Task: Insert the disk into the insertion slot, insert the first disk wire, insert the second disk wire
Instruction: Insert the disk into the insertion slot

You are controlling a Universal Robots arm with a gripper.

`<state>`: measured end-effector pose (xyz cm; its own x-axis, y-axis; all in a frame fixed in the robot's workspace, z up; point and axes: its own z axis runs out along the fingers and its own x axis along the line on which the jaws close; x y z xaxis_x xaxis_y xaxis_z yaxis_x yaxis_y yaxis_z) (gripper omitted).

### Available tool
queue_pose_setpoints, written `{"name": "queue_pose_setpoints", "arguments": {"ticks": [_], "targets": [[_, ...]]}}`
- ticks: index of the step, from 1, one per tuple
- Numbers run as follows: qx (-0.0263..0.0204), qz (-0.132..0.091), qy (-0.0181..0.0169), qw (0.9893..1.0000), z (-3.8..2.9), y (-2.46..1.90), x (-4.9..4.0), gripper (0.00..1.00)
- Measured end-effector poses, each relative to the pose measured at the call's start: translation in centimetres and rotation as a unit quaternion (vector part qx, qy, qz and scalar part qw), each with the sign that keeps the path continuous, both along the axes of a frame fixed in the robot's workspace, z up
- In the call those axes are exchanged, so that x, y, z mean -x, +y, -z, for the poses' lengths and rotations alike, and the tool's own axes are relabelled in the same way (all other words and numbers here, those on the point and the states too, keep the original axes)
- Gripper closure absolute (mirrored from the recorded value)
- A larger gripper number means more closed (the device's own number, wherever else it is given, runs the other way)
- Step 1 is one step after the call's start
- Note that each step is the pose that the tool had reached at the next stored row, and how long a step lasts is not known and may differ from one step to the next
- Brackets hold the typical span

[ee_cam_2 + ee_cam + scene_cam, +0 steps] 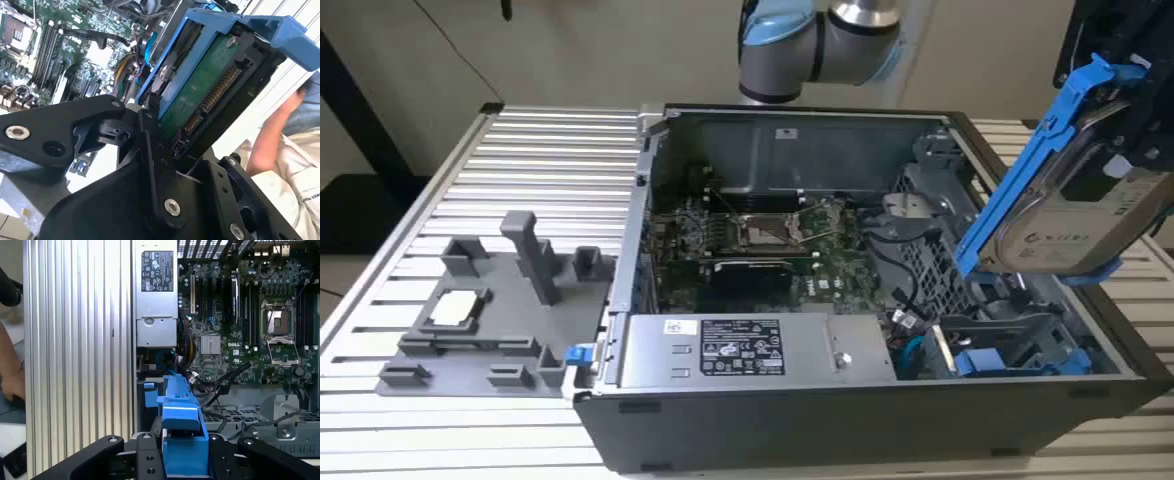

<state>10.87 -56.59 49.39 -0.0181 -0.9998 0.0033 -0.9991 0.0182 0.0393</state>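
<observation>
The disk (pixel 1074 215), a silver-grey drive with a pale label in a bright blue carrier, hangs tilted above the open computer case's right side in the exterior view. My gripper (pixel 1121 120) is shut on it from above. In the first wrist view the black fingers (pixel 225 460) flank the blue carrier (pixel 182 440). In the second wrist view the disk's green circuit board and connector (pixel 210 95) face the camera, clamped in the gripper (pixel 165 135). The insertion slot (pixel 1007 330), a dark grey bay, lies below the disk at the case's near right corner. Loose black and blue cables (pixel 907 335) lie beside it.
Another blue-fronted drive (pixel 987 362) sits low in the case near the slot. A perforated grey cage (pixel 921 250), the motherboard (pixel 747 240) and the power supply (pixel 727 350) occupy the case. A grey fixture (pixel 480 320) stands on the ribbed table. A person's arm (pixel 272 140) is close by.
</observation>
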Motion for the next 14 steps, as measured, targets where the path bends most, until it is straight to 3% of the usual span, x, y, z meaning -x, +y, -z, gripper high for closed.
{"name": "queue_pose_setpoints", "arguments": {"ticks": [14], "targets": [[-0.0001,0.0,-0.0003,1.0,0.19,0.0,-0.01,0.67]]}}
